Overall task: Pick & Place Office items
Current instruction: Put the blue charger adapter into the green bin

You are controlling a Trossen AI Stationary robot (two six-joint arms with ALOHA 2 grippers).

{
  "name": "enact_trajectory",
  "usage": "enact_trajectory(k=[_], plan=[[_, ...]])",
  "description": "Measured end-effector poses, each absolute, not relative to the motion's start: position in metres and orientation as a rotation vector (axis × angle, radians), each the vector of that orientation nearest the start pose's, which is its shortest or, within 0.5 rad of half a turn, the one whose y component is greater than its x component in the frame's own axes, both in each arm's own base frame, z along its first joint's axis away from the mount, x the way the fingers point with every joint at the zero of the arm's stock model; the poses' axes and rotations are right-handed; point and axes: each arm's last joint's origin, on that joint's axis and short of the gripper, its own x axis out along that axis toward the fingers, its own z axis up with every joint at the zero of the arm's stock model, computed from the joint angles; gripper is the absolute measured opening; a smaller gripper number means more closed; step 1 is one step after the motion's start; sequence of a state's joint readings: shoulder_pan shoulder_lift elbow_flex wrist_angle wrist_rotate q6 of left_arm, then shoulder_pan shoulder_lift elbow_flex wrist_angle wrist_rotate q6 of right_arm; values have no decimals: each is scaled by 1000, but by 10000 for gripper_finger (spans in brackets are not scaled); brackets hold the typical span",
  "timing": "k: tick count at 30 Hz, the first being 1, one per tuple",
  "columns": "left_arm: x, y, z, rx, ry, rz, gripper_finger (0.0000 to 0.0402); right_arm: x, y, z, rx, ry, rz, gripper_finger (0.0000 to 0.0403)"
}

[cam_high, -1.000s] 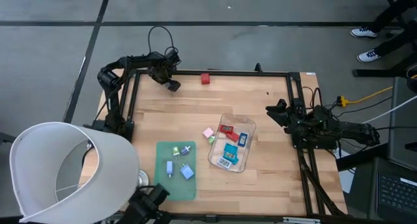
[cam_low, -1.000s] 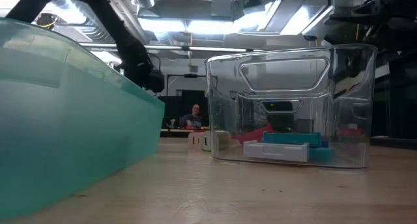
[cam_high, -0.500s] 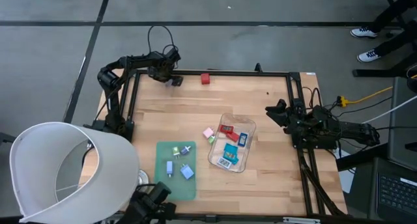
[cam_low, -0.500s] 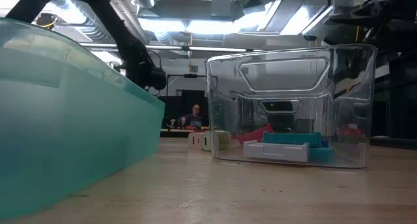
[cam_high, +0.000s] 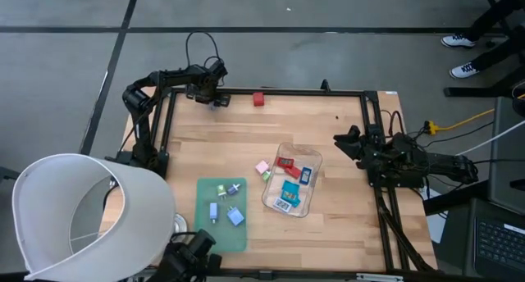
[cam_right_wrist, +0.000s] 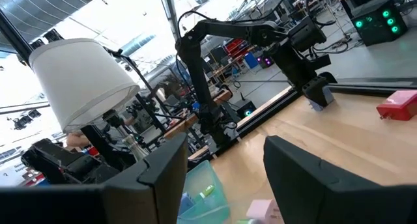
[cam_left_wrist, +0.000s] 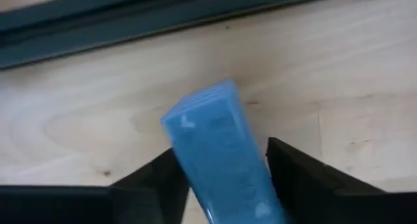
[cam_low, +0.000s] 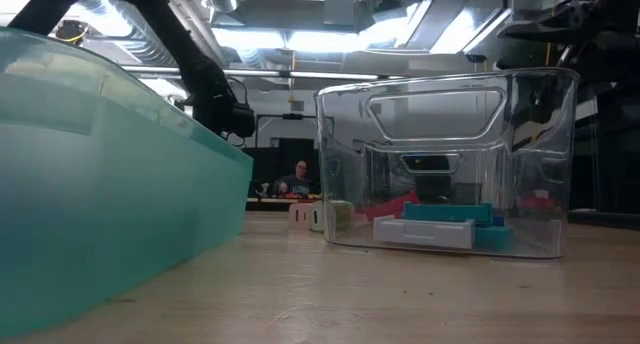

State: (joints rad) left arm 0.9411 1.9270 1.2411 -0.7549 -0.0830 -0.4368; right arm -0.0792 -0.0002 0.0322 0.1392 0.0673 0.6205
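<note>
My left gripper (cam_left_wrist: pixel 221 146) is at the table's far left corner (cam_high: pixel 215 102), pointing down and shut on a small blue piece (cam_left_wrist: pixel 218 155). The right wrist view also shows that gripper (cam_right_wrist: pixel 319 94). A red piece (cam_high: pixel 258 98) lies at the far edge. More office items lie in the clear tray (cam_high: pixel 277 202) and in the green bin (cam_high: pixel 205 233). A pink piece (cam_high: pixel 262 166) and a light green piece (cam_high: pixel 267 175) lie beside the tray. My right gripper (cam_right_wrist: pixel 234 165) waits open at the table's right edge (cam_high: pixel 344 141). My left gripper pinches the blue piece between its two fingers, one finger on each long side (cam_left_wrist: pixel 251 165). The piece runs along the fingers, and its free end (cam_left_wrist: pixel 202 107) reaches past the fingertips toward the wood. The fingers come from above. Whether that end rests on the table, I cannot tell.
A large white lampshade (cam_high: pixel 82 216) stands over the near left corner. A dark frame rail (cam_left_wrist: pixel 130 15) runs along the far edge just beyond my left gripper. Bare wood lies between that corner and the tray (cam_low: pixel 445 164). A person (cam_low: pixel 297 179) sits far behind the table.
My left gripper has shifted a little toward the table's far edge, at the far left corner. My right arm has kept still.
</note>
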Motion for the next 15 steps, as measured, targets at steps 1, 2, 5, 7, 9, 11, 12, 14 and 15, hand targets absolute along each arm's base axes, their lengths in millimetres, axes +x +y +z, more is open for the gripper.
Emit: enact_trajectory(k=[1, 2, 5, 7, 9, 11, 12, 14, 15], plan=[[206, 285, 146, -965, 1185, 1139, 172, 94, -9, 188, 617, -209, -89, 200], [207, 284, 146, -968, 1189, 1136, 155, 94, -9, 187, 617, -206, -90, 200], [210, 281, 147, -985, 1192, 1103, 115, 94, -9, 186, 618, -196, -93, 200], [212, 279, 147, -994, 1193, 1082, 115, 94, -9, 186, 618, -192, -94, 200], [215, 276, 147, -1007, 1197, 1062, 115, 94, -9, 186, 618, -190, -95, 200], [219, 273, 147, -1024, 1194, 1023, 115, 94, -9, 186, 618, -190, -95, 200], [222, 271, 148, -1034, 1189, 998, 115, 94, -9, 186, 618, -190, -95, 200], [227, 265, 152, -1056, 1177, 936, 115, 94, -9, 186, 618, -188, -91, 200], [231, 261, 156, -1051, 1163, 910, 115, 94, -9, 186, 618, -188, -91, 200]])
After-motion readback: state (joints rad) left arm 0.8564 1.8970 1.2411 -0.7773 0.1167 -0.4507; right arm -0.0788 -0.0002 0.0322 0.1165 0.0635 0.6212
